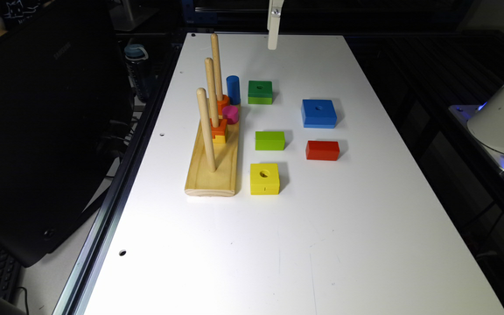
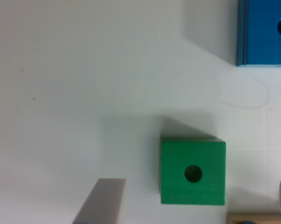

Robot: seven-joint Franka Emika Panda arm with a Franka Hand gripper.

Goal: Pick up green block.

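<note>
The green block (image 1: 260, 92) is a square wooden piece with a dark green top, a round centre hole and lighter green sides. It lies flat on the white table (image 1: 365, 218), just to the exterior view's right of the peg board. In the wrist view the green block (image 2: 192, 172) sits between two pale fingers (image 2: 105, 203) that stand wide apart. My gripper (image 2: 196, 189) is open with nothing held and does not touch the block. In the exterior view the gripper (image 1: 274, 41) hangs high over the table's far end.
A wooden peg board (image 1: 214, 175) with three upright pegs holds orange and yellow pieces, with a blue cylinder (image 1: 233, 89) and a pink piece (image 1: 230, 114) on it. A blue square block (image 1: 319, 113), lime-green rectangular block (image 1: 270, 140), red block (image 1: 322, 150) and yellow block (image 1: 264, 178) lie nearby.
</note>
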